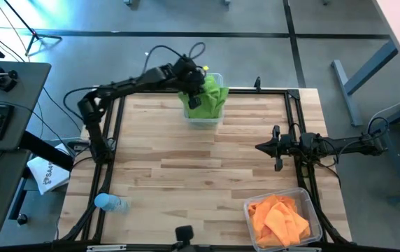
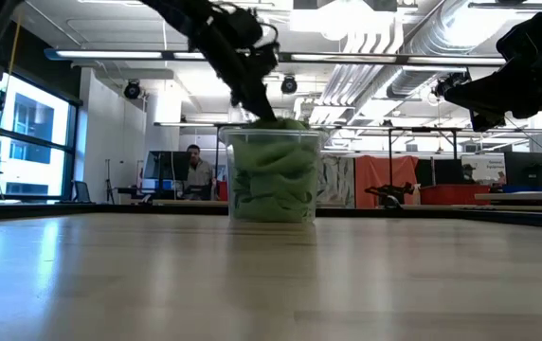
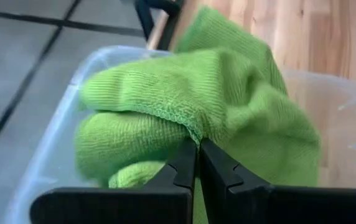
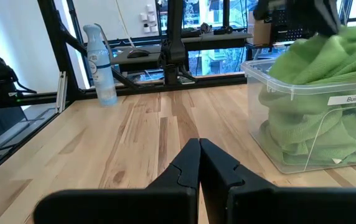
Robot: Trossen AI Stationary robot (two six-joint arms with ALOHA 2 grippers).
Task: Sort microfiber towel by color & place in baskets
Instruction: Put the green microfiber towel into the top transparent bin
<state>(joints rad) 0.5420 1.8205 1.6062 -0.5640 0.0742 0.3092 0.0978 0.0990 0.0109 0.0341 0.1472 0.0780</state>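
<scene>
Left jaws (image 3: 198, 163), closed, rest on green towels (image 3: 228, 99).

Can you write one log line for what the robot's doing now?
left gripper: shut, on green towels in far basket | right gripper: shut, waiting | orange towels: near basket

Grey floor (image 1: 256, 14), ceiling ducts (image 2: 385, 38) (bright strip lights), big windows (image 2: 25, 142).

High view looks straight down, low view level across the table (image 1: 186, 175); both wrist views share the green-filled tub (image 4: 302, 118).
</scene>
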